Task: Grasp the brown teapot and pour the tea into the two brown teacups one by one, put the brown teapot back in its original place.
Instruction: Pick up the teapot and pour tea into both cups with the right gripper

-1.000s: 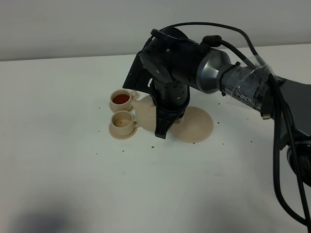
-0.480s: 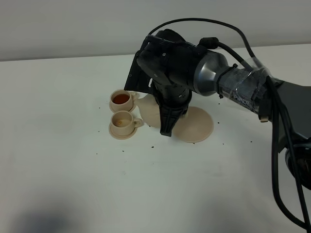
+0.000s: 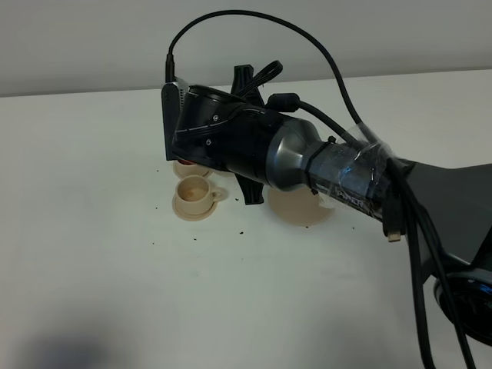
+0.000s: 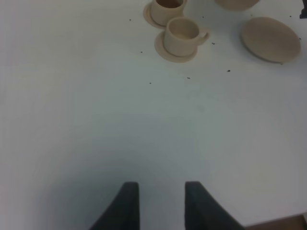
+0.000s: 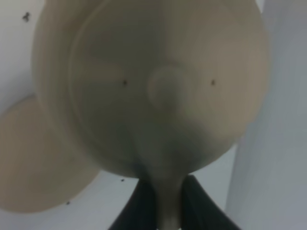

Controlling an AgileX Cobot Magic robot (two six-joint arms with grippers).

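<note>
Right arm (image 3: 254, 150) has swung over toward the cups since a second ago. Its wrist now covers nearly all of the far cup (image 4: 167, 5), which was then in plain sight with reddish tea in it.

- Teapot (image 5: 153, 81): held by the right gripper (image 5: 168, 196), fingers clamped on either side of the loop handle (image 5: 168, 206). Lid (image 5: 120, 57) on, knob (image 5: 165, 86) centred. Hidden behind the arm in the high view. Left wrist view catches only its lower edge, off the big saucer (image 3: 301, 211) on the cup side.
- Big saucer: bare, nothing standing on it. Its rim shows past the teapot's body in the right wrist view.
- Near cup (image 3: 192, 192): upright on its small saucer (image 4: 163, 50), well to the cup side of the big saucer, handle turned toward it. Inside looks pale, no tea seen.
- Far cup: just beyond the near cup from the big saucer, on its own small saucer. Inside is dark brownish where the left wrist view cuts it. Fill level cannot be told.
- Left gripper (image 4: 162, 196): fingers apart, holding nothing, over bare white table (image 4: 96, 120), well away from the big saucer.
- Dark specks (image 4: 229, 71) scattered on the table between the cups and the big saucer.
</note>
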